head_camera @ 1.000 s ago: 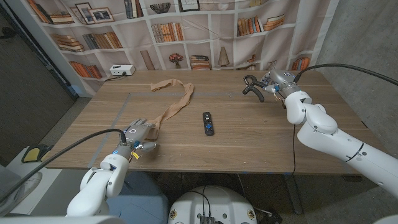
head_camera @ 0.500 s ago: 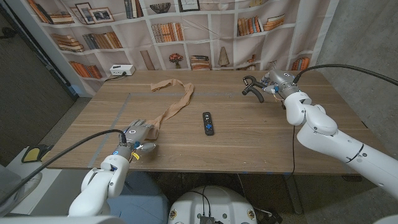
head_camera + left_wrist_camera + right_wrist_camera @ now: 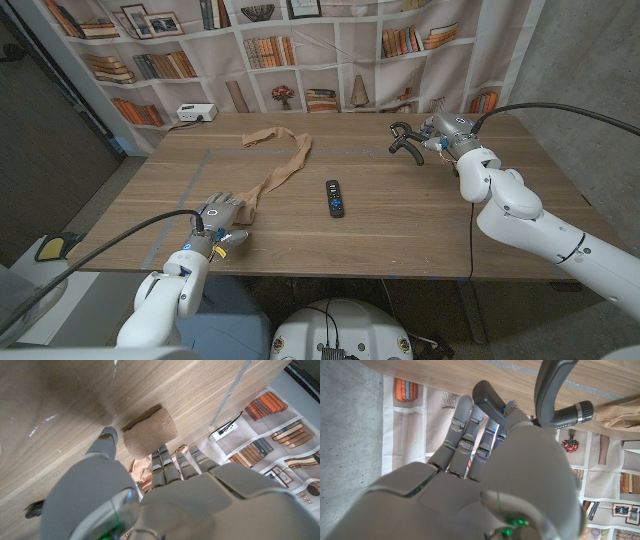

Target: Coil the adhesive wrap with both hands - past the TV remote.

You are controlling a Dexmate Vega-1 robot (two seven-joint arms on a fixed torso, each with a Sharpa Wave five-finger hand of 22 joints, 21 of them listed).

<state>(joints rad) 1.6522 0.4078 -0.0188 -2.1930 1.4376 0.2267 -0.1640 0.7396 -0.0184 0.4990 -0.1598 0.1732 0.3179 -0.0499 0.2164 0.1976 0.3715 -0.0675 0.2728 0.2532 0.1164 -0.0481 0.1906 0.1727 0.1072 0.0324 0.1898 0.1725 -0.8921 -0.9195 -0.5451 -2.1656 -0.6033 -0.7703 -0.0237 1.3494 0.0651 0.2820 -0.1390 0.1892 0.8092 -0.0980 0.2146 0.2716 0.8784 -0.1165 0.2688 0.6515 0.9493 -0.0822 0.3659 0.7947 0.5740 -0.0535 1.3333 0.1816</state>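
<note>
The tan adhesive wrap lies as a long strip on the wooden table, curving from the far left down towards my left hand. Its near end is rolled into a short coil. My left hand is open at that coil, with its fingers against it and the thumb beside it. The black TV remote lies at the table's middle, to the right of the strip. My right hand is at the far right, fingers stretched out close together and holding a black grip trainer.
A black two-handled grip trainer is held up at my right hand's fingertips; its handles show in the right wrist view. A white box stands at the far left edge. A bookshelf backdrop hangs behind the table.
</note>
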